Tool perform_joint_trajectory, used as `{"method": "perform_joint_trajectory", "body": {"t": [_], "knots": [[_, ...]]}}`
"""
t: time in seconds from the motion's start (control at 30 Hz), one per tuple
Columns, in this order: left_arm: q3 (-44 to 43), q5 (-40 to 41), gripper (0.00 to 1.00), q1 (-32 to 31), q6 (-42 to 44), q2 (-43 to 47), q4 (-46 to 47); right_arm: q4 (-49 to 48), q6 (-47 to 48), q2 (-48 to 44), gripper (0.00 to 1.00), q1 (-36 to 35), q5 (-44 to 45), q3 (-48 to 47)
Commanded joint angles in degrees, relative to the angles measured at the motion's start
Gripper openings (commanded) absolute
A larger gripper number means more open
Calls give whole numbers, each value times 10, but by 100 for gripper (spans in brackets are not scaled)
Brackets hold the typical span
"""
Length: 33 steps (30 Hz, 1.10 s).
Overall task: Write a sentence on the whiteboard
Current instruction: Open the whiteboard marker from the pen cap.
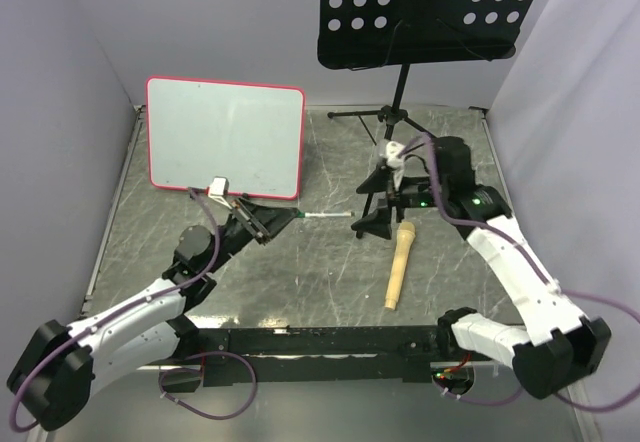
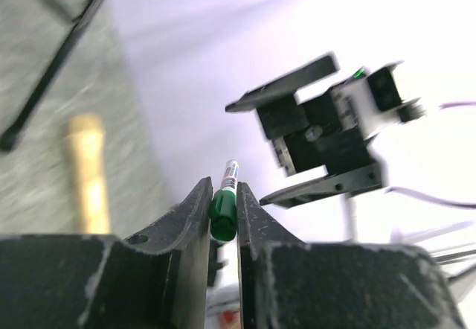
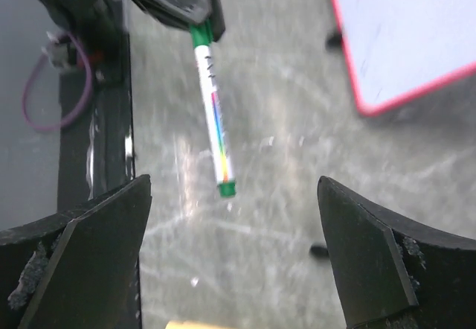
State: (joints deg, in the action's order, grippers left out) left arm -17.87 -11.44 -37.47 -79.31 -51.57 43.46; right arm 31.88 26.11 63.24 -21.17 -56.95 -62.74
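left gripper [image 1: 272,220] clamped on green marker [image 1: 325,216] | whiteboard [image 1: 225,137] just behind it | right gripper [image 1: 375,202] released, facing marker's free end

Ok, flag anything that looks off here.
Nothing spilled or broken. A wooden stick lies loose by the stand's feet. The left gripper pinches the marker by one green end, pointing sideways, not at the blank whiteboard.

whiteboard [image 1: 225,137] | white, pink-red frame | standing | far left of table [image 1: 300,282]
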Motion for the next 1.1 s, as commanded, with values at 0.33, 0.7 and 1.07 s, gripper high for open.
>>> {"method": "perform_joint_trajectory", "body": {"t": [0.33,0.7,1.07], "knots": [[-34,84,1,2,-104,42,161,-633,-627,11,99,11,-165,63],[-59,103,1,-9,-101,33,138,-595,-654,72,94,-33,-133,18],[-60,113,1,-23,-94,31,115,-553,-626,108,76,-63,-112,-31]]}}
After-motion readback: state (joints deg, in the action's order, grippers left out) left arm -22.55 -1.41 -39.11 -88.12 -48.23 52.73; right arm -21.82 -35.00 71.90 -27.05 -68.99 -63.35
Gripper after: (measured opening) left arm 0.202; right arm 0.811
